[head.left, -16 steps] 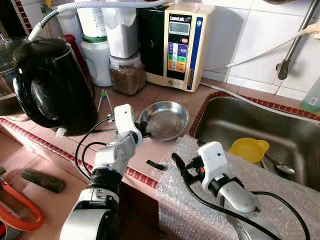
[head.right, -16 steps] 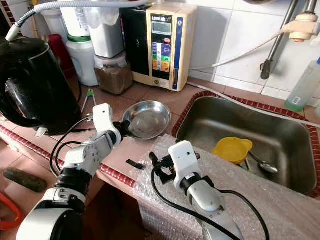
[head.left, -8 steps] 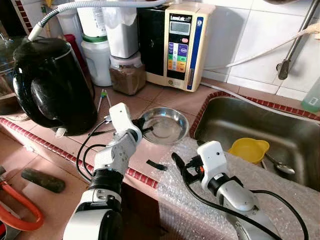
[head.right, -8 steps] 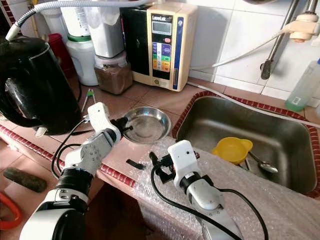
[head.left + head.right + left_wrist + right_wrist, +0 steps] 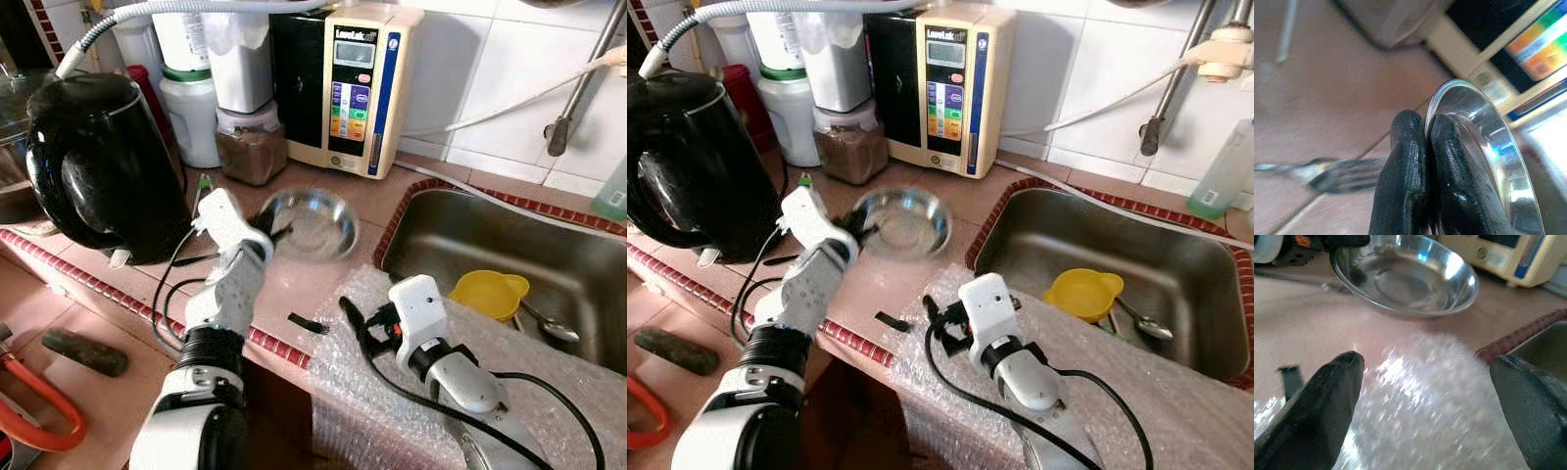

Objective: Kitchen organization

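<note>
Left pincer (image 5: 1427, 142) pinching steel bowl (image 5: 306, 222) rim above counter (image 5: 323, 294); right pincer (image 5: 1425, 387) spread over bubble wrap (image 5: 392, 392).

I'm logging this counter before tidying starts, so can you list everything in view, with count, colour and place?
steel bowl: 1, silver, lifted off the counter, rim pinched by the left gripper
kettle: 1, black, counter's left end
water purifier: 1, cream and black, against the wall tiles
jar: 1, clear with brown contents, beside the purifier
tubs: 2, white, behind the kettle
bubble wrap: 1 sheet, clear, over the counter edge by the sink
sink: 1, steel, on the right
yellow cup: 1, in the sink
spoon: 1, silver, in the sink
left gripper: black, shut on the bowl rim
right gripper: black, open above the bubble wrap
</note>
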You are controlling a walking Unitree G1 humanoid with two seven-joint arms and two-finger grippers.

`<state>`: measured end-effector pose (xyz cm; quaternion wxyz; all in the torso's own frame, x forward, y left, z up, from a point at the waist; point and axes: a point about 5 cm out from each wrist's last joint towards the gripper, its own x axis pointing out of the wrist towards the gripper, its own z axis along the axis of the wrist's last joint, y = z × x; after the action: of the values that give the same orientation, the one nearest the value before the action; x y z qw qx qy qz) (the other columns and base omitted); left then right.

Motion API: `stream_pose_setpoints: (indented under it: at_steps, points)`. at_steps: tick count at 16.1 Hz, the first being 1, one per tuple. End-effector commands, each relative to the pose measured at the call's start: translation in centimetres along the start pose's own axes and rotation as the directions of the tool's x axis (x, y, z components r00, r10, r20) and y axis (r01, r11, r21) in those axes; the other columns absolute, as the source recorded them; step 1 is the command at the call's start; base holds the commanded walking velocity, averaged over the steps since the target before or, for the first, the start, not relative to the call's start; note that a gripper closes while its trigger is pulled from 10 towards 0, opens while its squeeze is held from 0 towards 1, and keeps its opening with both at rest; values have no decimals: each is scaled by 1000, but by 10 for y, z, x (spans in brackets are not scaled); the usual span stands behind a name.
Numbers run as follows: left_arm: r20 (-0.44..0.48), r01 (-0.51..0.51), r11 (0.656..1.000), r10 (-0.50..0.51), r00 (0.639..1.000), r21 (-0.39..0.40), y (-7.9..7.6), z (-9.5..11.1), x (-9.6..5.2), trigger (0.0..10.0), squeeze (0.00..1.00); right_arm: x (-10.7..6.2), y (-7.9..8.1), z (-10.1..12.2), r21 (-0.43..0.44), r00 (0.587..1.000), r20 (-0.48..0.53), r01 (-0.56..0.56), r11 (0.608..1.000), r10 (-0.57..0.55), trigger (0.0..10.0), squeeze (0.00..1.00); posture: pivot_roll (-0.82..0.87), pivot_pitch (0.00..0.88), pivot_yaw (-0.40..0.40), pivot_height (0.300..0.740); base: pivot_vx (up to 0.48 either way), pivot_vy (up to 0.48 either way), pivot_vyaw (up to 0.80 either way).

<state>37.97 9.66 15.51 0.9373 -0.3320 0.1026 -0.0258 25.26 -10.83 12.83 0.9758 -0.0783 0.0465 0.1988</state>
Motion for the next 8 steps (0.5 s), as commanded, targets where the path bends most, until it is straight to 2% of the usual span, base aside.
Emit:
stream_pose_setpoints:
  at_steps: [1,4,5,6,8]
  points:
    - [49,73,997,-72,996,-26,-14,11,0,0,0,1,-7,5,-3,999,29,46,999,-46,10000,831,36,0,35,740,0,0,0]
    - [69,213,977,-211,975,-29,-33,10,-6,0,0,1,-33,18,68,970,112,207,976,-214,10000,824,37,0,29,740,0,0,0]
    - [75,257,966,-257,964,3,-39,10,-8,0,0,-1,-43,24,128,950,145,259,958,-276,10000,620,37,0,27,740,0,0,0]
    - [78,285,958,-287,955,35,-43,9,-10,0,0,-1,-49,29,177,935,170,282,943,-311,10000,0,35,0,26,740,0,0,0]
    - [63,336,938,-341,938,82,-50,4,-14,0,0,-2,-58,39,241,912,210,301,923,-352,10000,0,35,0,26,740,0,0,0]
